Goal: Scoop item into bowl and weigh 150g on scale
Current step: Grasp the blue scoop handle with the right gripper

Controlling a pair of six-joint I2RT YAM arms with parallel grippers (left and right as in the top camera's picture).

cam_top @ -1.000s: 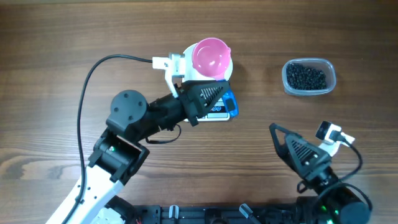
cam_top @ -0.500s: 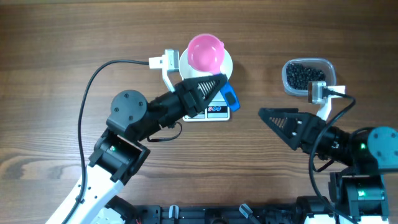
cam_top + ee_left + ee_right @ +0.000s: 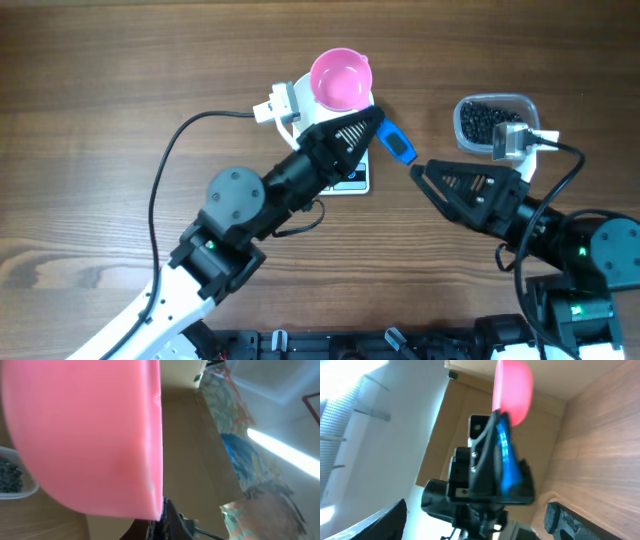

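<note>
Left hand (image 3: 368, 128) clamped on pink scoop (image 3: 340, 80) over scale, right hand (image 3: 418, 170) open beside blue handle (image 3: 399, 144)

The left arm (image 3: 240, 205) stretches diagonally from the near edge of the tabletop (image 3: 90, 60) toward its far middle. The left tool (image 3: 372, 128) is clamped tight on the blue handle of a pink scoop (image 3: 340, 80). The right arm (image 3: 560, 240), at the near right corner, aims the right tool (image 3: 420, 172) leftward, with its fingers (image 3: 570, 519) spread wide.
</note>
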